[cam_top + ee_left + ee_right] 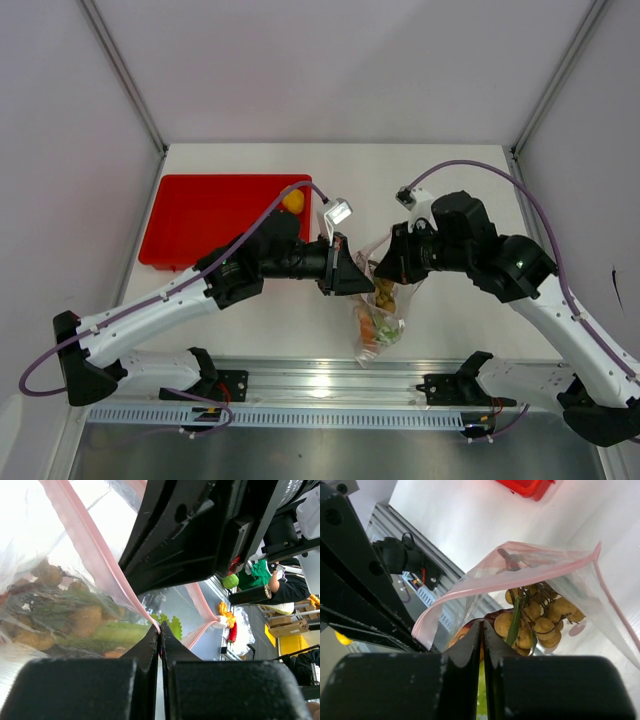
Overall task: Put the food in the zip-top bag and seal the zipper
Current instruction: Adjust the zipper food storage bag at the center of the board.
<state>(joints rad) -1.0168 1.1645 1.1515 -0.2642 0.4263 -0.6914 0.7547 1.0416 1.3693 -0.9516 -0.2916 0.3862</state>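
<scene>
The zip-top bag [382, 308] hangs between my two grippers above the table, near the front rail. Inside it are tan berries [540, 625], green stalks [107, 632] and an orange piece [367, 328]. My left gripper [160, 632] is shut on the pink zipper strip [95, 555] at the bag's mouth edge. My right gripper [483, 626] is shut on nothing, its tips in the bag's open mouth. The mouth gapes open in the right wrist view, its pink strip [530, 552] arching above the berries. A small yellow-orange fruit [293, 200] lies in the red tray [210, 220].
The red tray sits at the back left of the white table [460, 165]. A metal rail [330, 375] runs along the near edge. The two arms meet closely over the table's middle; the right arm's black body [200, 525] fills the left wrist view's upper part.
</scene>
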